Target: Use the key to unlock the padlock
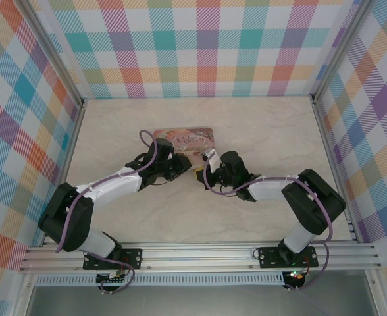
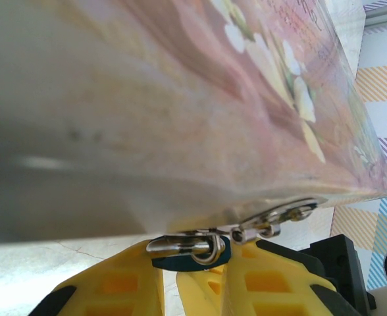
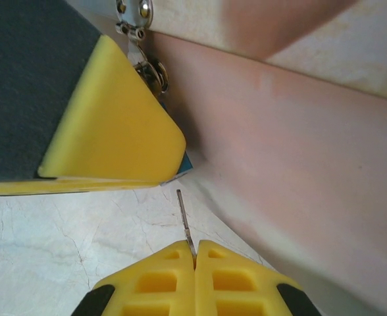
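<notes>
Padlock (image 2: 180,261): tiny, rigid metal, light, prob. slippery; teal body pinched betw. left gripper (image 2: 195,264) fingers, right at the tin (image 2: 180,99) hasp (image 2: 272,220); body's the spot to hold. Thin key (image 3: 185,220), likely bends easily; right gripper (image 3: 195,255) clamped on its near end, tip near lock, not touching. Count: 1 padlock, 1 key, 1 tin.

the small teal-blue padlock (image 2: 195,255) sits at bottom centre of the left wrist view, its thin silver shackle lying sideways. the thin dark metal key (image 3: 185,220) stands nearly upright at lower centre of the right wrist view, its tip just below the padlock's teal corner.
</notes>
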`<action>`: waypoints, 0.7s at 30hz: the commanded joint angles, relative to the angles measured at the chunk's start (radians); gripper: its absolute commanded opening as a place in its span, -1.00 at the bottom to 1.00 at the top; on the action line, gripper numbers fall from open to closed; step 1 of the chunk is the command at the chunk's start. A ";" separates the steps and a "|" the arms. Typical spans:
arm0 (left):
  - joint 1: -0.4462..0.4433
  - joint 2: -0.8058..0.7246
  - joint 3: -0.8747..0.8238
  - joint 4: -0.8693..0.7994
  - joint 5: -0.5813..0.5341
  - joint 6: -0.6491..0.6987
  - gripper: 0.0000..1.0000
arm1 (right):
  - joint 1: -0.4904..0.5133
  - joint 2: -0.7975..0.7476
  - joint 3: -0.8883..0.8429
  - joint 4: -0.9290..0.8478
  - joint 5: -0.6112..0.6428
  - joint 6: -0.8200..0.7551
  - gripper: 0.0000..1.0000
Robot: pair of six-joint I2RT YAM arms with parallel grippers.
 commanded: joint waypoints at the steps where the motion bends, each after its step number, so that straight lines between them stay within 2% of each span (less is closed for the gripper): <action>1: -0.013 -0.048 0.017 0.031 0.030 -0.022 -0.74 | -0.005 -0.012 0.011 0.037 -0.019 -0.001 -1.00; 21: -0.013 -0.059 0.022 0.012 0.037 -0.019 -0.75 | -0.011 -0.038 0.014 0.082 -0.039 0.004 -1.00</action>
